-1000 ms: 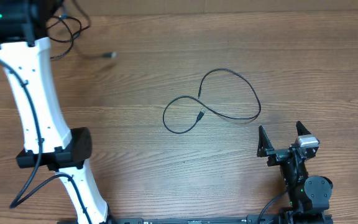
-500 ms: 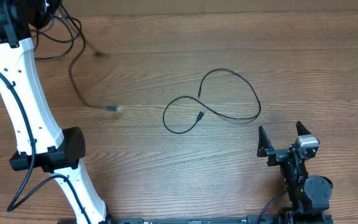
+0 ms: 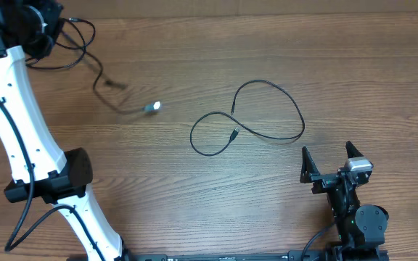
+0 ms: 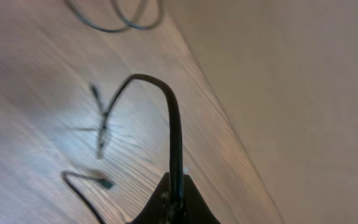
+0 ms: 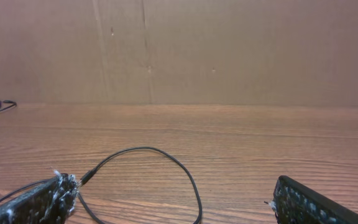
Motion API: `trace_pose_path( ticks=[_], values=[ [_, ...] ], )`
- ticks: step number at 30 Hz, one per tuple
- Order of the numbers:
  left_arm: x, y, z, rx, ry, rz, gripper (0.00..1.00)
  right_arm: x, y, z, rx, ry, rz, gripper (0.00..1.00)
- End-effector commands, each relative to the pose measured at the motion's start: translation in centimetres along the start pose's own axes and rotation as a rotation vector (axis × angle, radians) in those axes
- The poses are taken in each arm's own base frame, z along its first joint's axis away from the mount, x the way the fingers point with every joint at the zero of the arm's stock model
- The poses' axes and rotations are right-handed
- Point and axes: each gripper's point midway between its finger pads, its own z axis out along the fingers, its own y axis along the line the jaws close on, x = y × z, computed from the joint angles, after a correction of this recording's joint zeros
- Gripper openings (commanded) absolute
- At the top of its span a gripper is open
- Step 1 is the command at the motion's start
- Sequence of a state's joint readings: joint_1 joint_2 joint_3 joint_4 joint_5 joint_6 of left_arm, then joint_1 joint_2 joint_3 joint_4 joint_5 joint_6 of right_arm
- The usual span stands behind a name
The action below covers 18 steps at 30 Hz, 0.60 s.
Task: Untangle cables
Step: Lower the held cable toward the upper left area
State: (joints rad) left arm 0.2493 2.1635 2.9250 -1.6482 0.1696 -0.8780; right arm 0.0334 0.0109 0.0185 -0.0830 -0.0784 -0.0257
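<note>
My left gripper [image 3: 46, 29] is at the table's far left corner, shut on a black cable [image 4: 174, 124] that arches up from its fingertips [image 4: 176, 186]. A tangle of cables [image 3: 75, 40] lies by it. One strand [image 3: 111, 90] trails across the wood to a pale plug end [image 3: 153, 107]. In the left wrist view a second loose end [image 4: 104, 182] lies below the arch. A separate cable [image 3: 267, 116] lies in two loops at mid-table. My right gripper [image 3: 327, 151] stands open near the front right, just short of that cable's loop [image 5: 166, 162].
The white left arm [image 3: 20, 123] stretches along the left side of the table. A plain brown wall [image 5: 229, 50] runs behind the table's far edge. Bare wood lies between the two cable groups.
The left arm has pulled further left and toward the front with the cable. The trailing plug end swung out toward the middle. The looped cable and the right arm stayed still.
</note>
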Motion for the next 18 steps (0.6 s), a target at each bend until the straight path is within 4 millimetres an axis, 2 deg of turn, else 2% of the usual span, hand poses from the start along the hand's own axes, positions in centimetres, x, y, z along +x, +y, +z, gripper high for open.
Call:
trace_pose_path(
  ticks=[1, 5, 11, 18],
  values=[
    [-1.8, 2.7, 1.3, -0.091, -0.026, -0.063, 0.05, 0.2, 0.1, 0.0, -0.007, -0.001, -0.002, 1.00],
    [-3.5, 5.1, 3.2, -0.154, -0.027, -0.109, 0.04, 0.2, 0.1, 0.0, -0.007, -0.001, -0.002, 1.00],
    [-6.5, 9.9, 6.4, -0.267, -0.034, -0.192, 0.05, 0.2, 0.1, 0.0, -0.007, -0.001, -0.002, 1.00],
    [-9.7, 16.6, 9.5, -0.373, -0.028, -0.388, 0.04, 0.3, 0.1, 0.0, -0.007, 0.000, -0.002, 1.00]
  ],
)
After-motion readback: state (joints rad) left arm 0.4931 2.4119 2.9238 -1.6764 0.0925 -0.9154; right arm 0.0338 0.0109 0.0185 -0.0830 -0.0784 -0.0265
